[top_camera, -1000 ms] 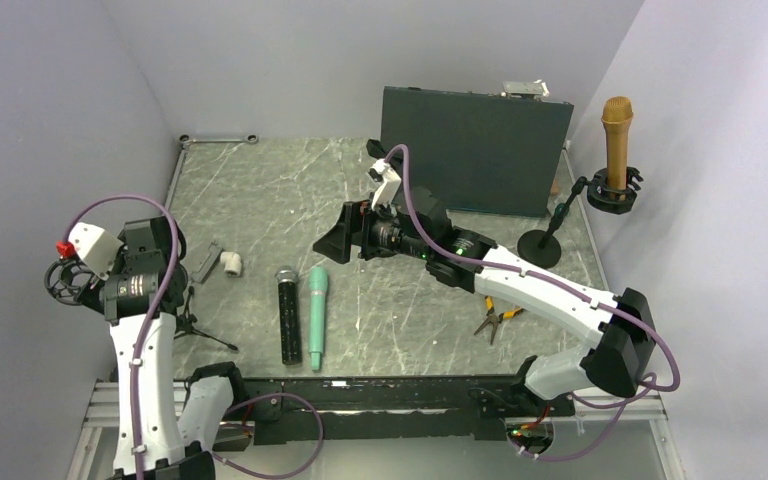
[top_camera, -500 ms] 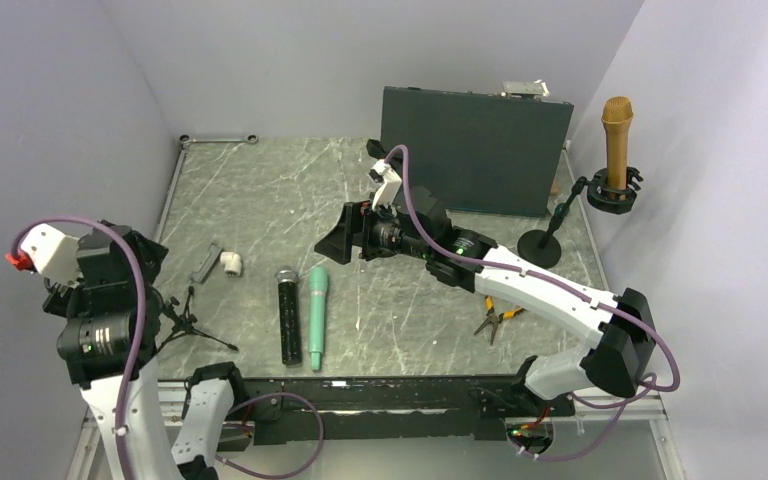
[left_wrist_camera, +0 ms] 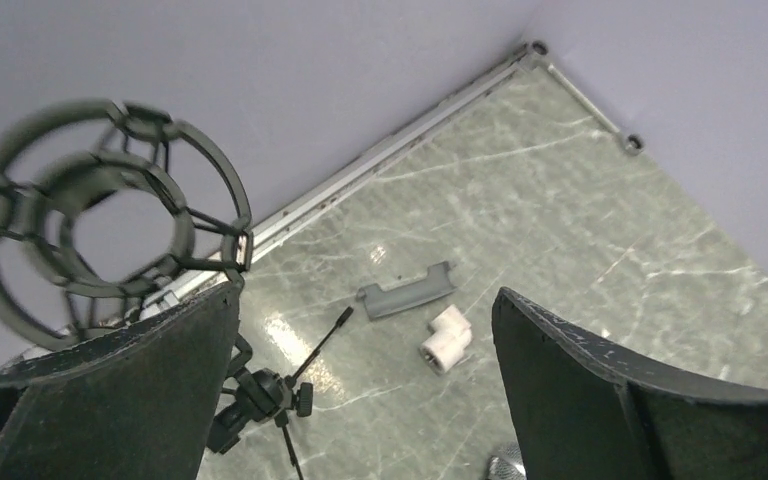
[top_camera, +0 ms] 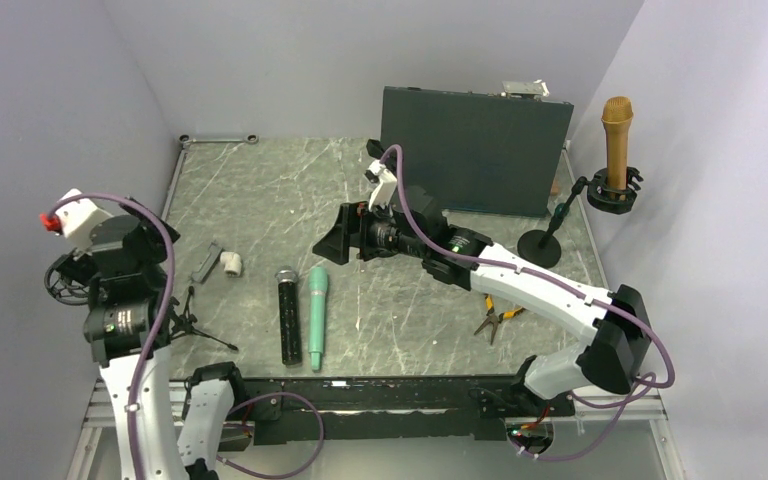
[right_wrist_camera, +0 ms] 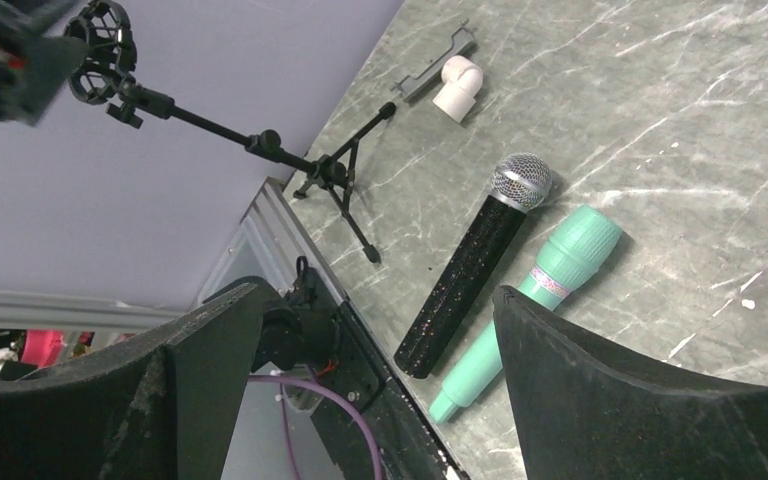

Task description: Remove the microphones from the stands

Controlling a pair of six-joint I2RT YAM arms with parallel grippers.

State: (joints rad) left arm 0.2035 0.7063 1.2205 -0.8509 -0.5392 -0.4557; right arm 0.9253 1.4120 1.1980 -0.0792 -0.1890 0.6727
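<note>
Nearest, at the left edge of the surface [top_camera: 260,190]: left hand [left_wrist_camera: 368,295], fingers spread to their widest, nothing between them. It hovers beside the empty ring cradle [left_wrist_camera: 100,220] of a small tripod [top_camera: 195,325]. Just beyond the near edge, lying flat side by side and close to parallel, heads pointing away: one black microphone [top_camera: 288,315] and one green microphone [top_camera: 316,315], neither in any holder. To their left, a grey bracket [top_camera: 206,263] and a white pipe elbow [top_camera: 231,263]; over to the right, a pair of pliers [top_camera: 495,320]. Middle of the surface: right hand [right_wrist_camera: 380,292], jaws wide, empty, facing left toward the two loose microphones. Behind it, a dark panel [top_camera: 475,150] standing upright. Far right corner: gold microphone [top_camera: 617,135], the only one seated in a holder. It stands upright in the cradle of a round-based stand [top_camera: 558,222], long axis vertical, head uppermost, close to the right wall. Bearing on the coming move: the gold microphone lies behind and to the right of the right hand, which is turned away from it. The right arm is plainly the nearer, the left hand being at the opposite side. By my reckoning the right hand must swing round, meet the body from the side, then lift straight up along that axis.
</note>
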